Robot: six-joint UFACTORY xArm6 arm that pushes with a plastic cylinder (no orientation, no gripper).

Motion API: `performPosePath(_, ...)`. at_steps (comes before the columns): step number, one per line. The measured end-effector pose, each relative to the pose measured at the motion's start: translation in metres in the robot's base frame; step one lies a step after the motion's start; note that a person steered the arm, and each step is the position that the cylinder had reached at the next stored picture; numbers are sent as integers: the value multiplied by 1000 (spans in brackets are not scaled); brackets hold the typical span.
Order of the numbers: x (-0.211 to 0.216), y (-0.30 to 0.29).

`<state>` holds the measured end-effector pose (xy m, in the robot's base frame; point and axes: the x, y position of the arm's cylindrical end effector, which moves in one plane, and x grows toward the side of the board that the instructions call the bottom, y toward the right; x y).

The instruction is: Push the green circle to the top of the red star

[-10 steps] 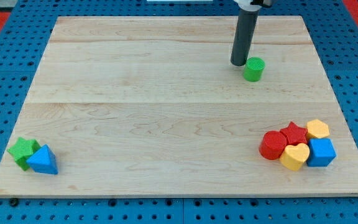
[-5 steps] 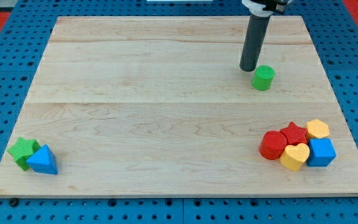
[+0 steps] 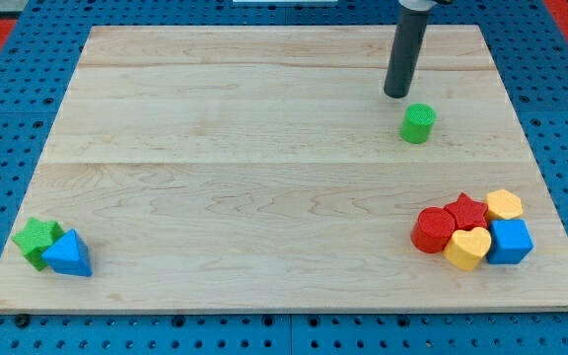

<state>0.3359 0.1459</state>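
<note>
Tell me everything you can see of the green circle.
The green circle is a small, short cylinder standing upright on its flat base, its round top facing up. Its surface looks matte and finely ribbed, like printed plastic. It sits on the wooden board in the view's upper right, well above the red star and its cluster. No other block touches it. My tip is just above and to the view's left of it, with a small gap between them.

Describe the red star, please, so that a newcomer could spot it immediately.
Look at the wooden board and go to the cluster of five blocks near its right-bottom corner. The red star sits at the cluster's top middle, between the red circle and the yellow hexagon; it alone is both red and pointed.
</note>
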Motion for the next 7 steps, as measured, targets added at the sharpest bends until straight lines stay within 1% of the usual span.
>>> performPosePath(4,99,11)
performPosePath(7,159,23)
